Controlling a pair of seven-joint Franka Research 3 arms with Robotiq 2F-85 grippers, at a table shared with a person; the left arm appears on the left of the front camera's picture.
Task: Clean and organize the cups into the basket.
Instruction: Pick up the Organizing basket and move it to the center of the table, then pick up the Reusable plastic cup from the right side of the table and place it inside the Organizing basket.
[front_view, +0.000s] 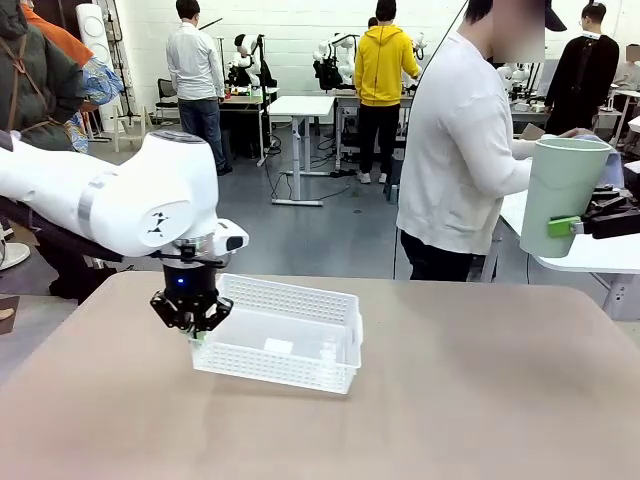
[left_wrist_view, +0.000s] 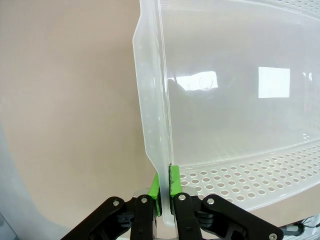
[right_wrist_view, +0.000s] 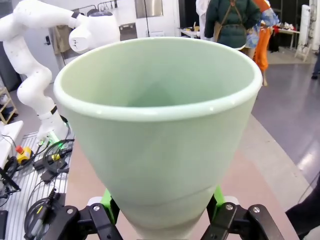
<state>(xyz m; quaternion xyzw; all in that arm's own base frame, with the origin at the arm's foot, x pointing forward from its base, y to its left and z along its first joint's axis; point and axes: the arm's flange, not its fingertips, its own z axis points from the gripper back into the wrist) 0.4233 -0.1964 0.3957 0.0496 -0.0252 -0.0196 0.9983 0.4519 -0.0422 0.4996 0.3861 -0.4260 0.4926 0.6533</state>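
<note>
The white lattice basket (front_view: 285, 335) sits on the table left of centre, with nothing inside it. My left gripper (front_view: 196, 330) is shut on the basket's left end rim; in the left wrist view the green pads (left_wrist_view: 165, 187) pinch the thin wall of the basket (left_wrist_view: 235, 100). High at the right edge, my right gripper (front_view: 570, 226) holds a pale mint green cup (front_view: 563, 195) upright in the air, well above the table. The right wrist view looks into the cup (right_wrist_view: 160, 130), with green pads pressed on both sides of its base.
A person (front_view: 455, 150) in a white top stands beyond the table's far edge, beside a white side table (front_view: 600, 255) at the right. The brown tabletop (front_view: 480, 390) is bare to the right of the basket. My left arm (front_view: 110, 195) reaches in from the left.
</note>
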